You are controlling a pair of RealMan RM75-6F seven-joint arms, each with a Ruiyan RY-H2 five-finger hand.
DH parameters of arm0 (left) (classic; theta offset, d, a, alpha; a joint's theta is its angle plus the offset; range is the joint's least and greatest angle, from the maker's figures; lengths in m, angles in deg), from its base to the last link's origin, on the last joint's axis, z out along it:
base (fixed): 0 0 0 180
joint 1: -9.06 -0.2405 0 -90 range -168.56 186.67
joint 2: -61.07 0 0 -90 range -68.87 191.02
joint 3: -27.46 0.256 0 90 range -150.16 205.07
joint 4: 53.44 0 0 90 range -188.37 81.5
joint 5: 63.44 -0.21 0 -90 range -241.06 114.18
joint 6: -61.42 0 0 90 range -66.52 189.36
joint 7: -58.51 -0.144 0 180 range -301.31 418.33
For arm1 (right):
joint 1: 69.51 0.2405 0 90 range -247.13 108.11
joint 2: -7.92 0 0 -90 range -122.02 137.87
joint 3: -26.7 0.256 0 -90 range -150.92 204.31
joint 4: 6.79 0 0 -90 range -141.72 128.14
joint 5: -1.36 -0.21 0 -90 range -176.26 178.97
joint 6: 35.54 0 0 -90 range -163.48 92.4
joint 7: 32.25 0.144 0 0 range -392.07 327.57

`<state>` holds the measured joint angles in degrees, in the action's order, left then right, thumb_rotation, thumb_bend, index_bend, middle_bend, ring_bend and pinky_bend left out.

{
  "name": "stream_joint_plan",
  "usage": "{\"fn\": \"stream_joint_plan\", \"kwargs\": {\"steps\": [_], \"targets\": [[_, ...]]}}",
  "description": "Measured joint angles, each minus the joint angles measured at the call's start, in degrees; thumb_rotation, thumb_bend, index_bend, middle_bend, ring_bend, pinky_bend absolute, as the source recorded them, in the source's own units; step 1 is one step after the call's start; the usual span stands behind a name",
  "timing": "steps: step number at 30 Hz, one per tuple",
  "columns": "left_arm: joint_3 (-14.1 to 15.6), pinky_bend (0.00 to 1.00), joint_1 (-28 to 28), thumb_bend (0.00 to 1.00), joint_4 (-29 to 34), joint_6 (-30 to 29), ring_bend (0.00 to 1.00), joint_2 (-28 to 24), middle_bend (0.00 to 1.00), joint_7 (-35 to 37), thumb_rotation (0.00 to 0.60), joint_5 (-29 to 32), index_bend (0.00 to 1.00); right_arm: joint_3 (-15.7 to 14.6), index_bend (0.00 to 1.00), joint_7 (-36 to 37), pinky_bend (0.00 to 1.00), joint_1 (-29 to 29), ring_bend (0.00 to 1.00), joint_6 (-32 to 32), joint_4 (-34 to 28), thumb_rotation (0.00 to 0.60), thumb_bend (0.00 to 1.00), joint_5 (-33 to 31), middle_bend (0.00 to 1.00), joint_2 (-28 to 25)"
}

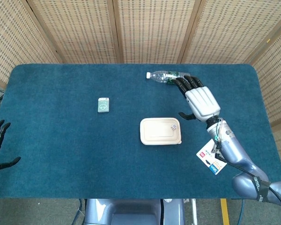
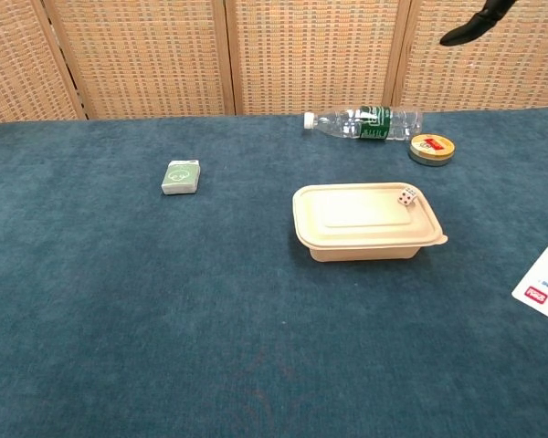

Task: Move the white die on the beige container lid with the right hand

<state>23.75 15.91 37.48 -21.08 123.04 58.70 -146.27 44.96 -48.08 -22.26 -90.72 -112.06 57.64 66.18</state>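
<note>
Head view: die [image 1: 174, 126] sits at lid's [image 1: 157, 131] right edge; right hand [image 1: 200, 101] hovers above, fingers extended, empty. Placing looks done; next, retreat.

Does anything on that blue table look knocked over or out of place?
Only the clear plastic water bottle stands out: it lies on its side near the far edge. The small white die sits close to the far right corner of the beige container lid, not centred.

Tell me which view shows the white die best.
The chest view: the white die sits large enough there to show its dots, resting at the far right corner of the beige container lid. The head view shows the same die only as a tiny pale speck on the lid.
</note>
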Motion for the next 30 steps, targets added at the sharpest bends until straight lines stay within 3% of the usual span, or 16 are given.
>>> {"fn": "stream_joint_plan", "kwargs": {"steps": [4, 11, 19, 25, 30], "targets": [[0.05, 0.0, -0.06, 0.0, -0.02, -0.03, 0.0, -0.17, 0.0, 0.33, 0.6, -0.05, 0.0, -1.97, 0.05, 2.31, 0.07, -3.74, 0.01, -3.6, 0.07, 0.6, 0.23, 4.95, 0.08, -0.23], [0.34, 0.0, -0.31, 0.0, 0.08, -0.58, 0.0, -0.04, 0.0, -0.02, 0.6, -0.65, 0.0, -9.05, 0.02, 7.63, 0.07, -13.96, 0.0, -13.75, 5.9, 0.6, 0.0, 14.96, 0.0, 1.6], [0.7, 0.0, -0.89, 0.0, 0.91, -1.45, 0.0, 0.76, 0.0, -1.38, 0.6, -0.85, 0.0, -16.1, 0.0, 16.15, 0.03, -25.32, 0.0, -23.65, 18.62, 0.6, 0.0, 20.81, 0.0, 8.52], [0.85, 0.0, -1.4, 0.0, 1.26, -1.8, 0.0, 1.25, 0.0, -1.56, 0.6, -0.41, 0.0, -17.9, 0.0, 25.57, 0.02, -31.57, 0.0, -28.65, 22.42, 0.6, 0.0, 21.89, 0.0, 12.02], [0.97, 0.0, -1.6, 0.0, 0.6, -2.33, 0.0, 1.43, 0.0, -2.07, 0.6, -0.84, 0.0, -18.39, 0.0, 29.56, 0.02, -34.9, 0.0, -32.11, 22.53, 0.6, 0.0, 23.69, 0.0, 11.78]]}}
